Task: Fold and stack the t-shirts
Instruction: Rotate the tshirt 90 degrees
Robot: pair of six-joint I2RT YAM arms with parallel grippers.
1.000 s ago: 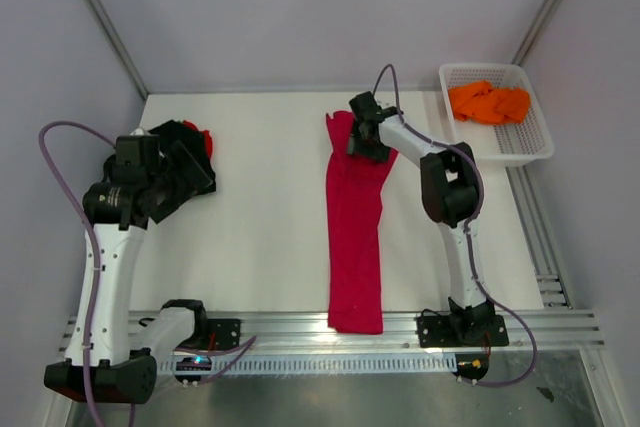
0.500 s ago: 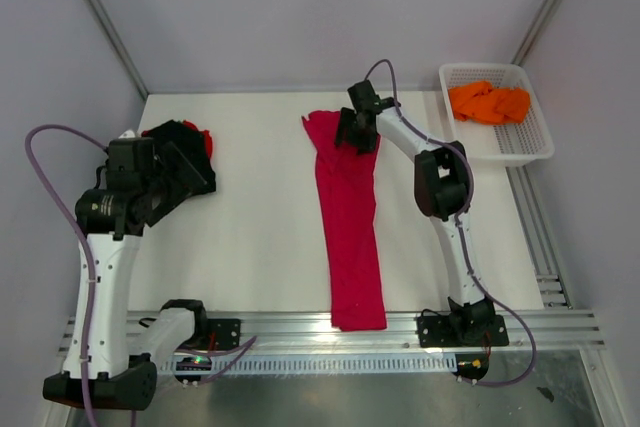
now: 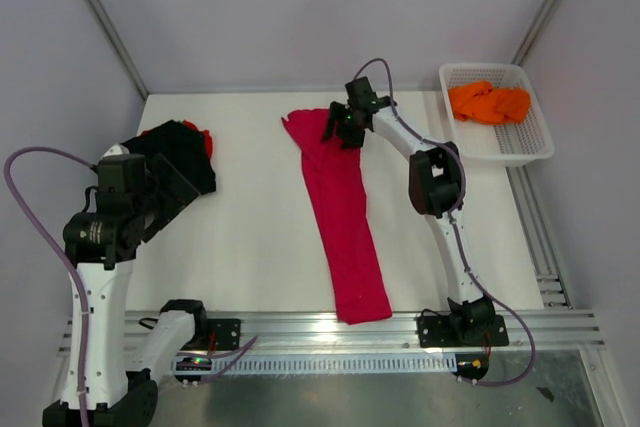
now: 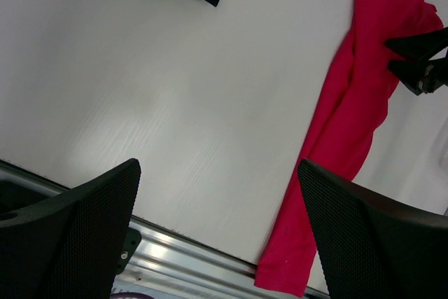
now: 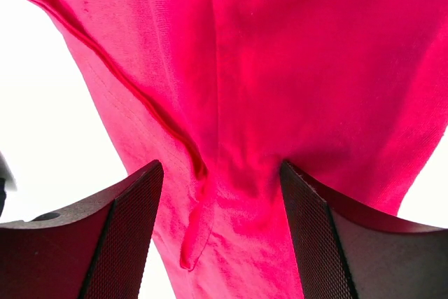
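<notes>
surface (image 3: pixel 250 207): white; all cloth except the basket's load is carried on it.
crimson t-shirt (image 3: pixel 340 207): roped into a long narrow strip, laid from 12 o'clock to 6 o'clock through the middle. The near hem is seen at the metal rail (image 3: pixel 300 327).
basket (image 3: pixel 540 137): white mesh, at 2 o'clock, just off the surface's right edge.
black t-shirt (image 3: pixel 185 152): folded, at 10 o'clock, well apart from the crimson strip.
orange t-shirts (image 3: pixel 490 102): bunched in the basket's far half, not yet folded.
red t-shirt (image 3: pixel 205 137): only an edge is shown, under the black one.
right fingers (image 5: pixel 119 236): partly closed at the strip's 12 o'clock end, with flat cloth under the gap; no clamp on that cloth is judged.
left fingers (image 4: pixel 77 236): wide apart, nothing between them, held above bare surface at 8 o'clock.
risk, slip: the cloth is flat and not gripped, so it could be slid out from under the fingers.
risk, snag: the near hem could be caught on the rail.
risk, twist: with neither end held and nothing spread, a crooked fold is likely.
</notes>
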